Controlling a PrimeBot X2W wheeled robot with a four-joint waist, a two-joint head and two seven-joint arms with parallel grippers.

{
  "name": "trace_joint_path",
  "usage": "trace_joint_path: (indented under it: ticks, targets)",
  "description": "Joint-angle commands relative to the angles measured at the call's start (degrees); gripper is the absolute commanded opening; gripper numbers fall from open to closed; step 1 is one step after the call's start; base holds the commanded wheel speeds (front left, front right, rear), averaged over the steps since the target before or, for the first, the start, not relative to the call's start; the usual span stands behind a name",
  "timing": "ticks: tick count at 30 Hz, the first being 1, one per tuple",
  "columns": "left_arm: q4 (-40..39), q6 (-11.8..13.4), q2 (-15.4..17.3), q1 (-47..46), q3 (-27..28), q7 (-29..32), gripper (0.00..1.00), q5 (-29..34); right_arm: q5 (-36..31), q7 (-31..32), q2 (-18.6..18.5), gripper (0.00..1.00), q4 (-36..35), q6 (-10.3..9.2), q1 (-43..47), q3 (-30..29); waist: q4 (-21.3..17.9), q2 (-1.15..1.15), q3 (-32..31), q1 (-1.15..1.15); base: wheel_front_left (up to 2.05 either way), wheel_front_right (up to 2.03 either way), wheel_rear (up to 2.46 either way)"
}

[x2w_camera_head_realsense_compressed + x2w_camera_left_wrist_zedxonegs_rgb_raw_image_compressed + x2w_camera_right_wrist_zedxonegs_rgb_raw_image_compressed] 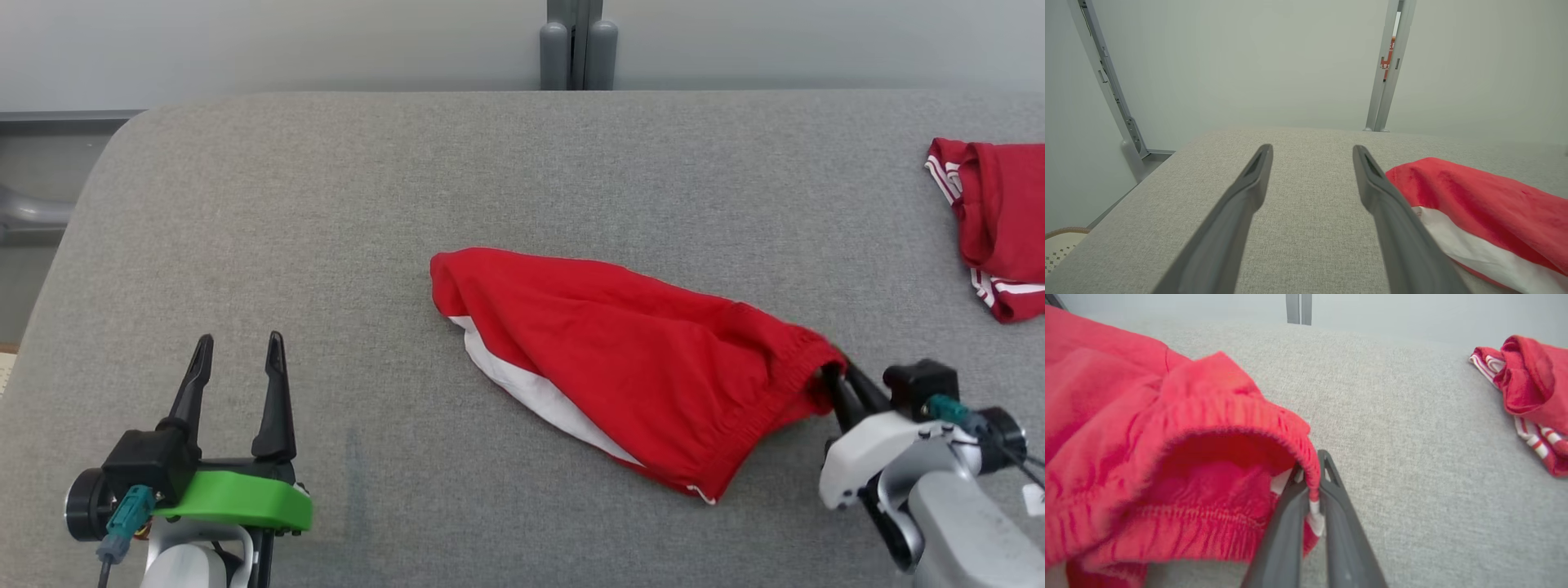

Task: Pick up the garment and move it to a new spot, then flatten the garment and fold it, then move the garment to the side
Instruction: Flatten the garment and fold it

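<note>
**Fingers (1288,531) clamped on waistband (1216,412)!**

The red shorts (620,343) are pinched by the right gripper (842,377) at the table's (326,204) near right. The left gripper (239,347) is held wide, empty, near left. Shorts sprawled mid-table; another red garment (1000,220) seen far right.

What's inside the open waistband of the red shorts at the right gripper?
Red inner fabric, plus a white scrap where the right gripper pinches the waistband. Deeper inside the shorts is covered.
</note>
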Motion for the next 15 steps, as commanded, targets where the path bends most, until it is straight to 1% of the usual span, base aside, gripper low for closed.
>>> trace_joint_path:
  ticks: [1, 5, 10, 11, 12, 15]
  targets:
    - [0.21, -0.19, 0.03, -1.04, -0.23, 0.00, 1.00, -0.44, -0.50, -0.14, -1.32, 0.00, -0.01, -0.11, -2.48, -0.41, 0.21, 0.00, 0.16, 0.00, 0.00, 0.00, 0.00]
    - [0.44, -0.19, -0.25, -1.83, -1.14, 0.00, 1.00, -0.64, -1.17, -0.14, -4.36, 0.00, 2.42, -0.11, -9.28, -1.84, 0.92, 0.00, 0.93, 0.00, 0.00, 0.00, 0.00]
    - [0.73, -0.19, -0.39, -2.72, -1.88, 0.01, 1.00, -1.13, -2.94, -0.14, -5.67, 0.00, 8.54, -0.12, -16.45, -2.86, 1.83, 0.00, 1.89, 0.00, 0.00, 0.00, 0.00]
    - [0.84, -0.19, -0.44, -2.79, -1.97, 0.00, 1.00, -1.23, -3.52, -0.14, -5.61, 0.21, 10.02, -0.12, -17.50, -2.83, 1.93, 0.00, 2.03, 0.00, 0.00, 0.00, 0.00]
    - [0.91, -0.19, -0.50, -2.83, -2.04, 0.00, 1.00, -1.27, -3.82, -0.14, -5.40, 1.00, 11.55, -0.12, -18.09, -2.70, 1.98, 0.00, 2.13, 0.00, 0.00, 0.00, 0.00]
    - [1.36, -0.20, -0.59, -2.93, -2.39, 0.00, 1.00, -1.34, -4.06, -0.14, -4.44, 1.00, 14.28, -0.12, -19.65, -2.31, 1.82, 0.00, 2.17, 0.00, 0.00, 0.00, 0.00]
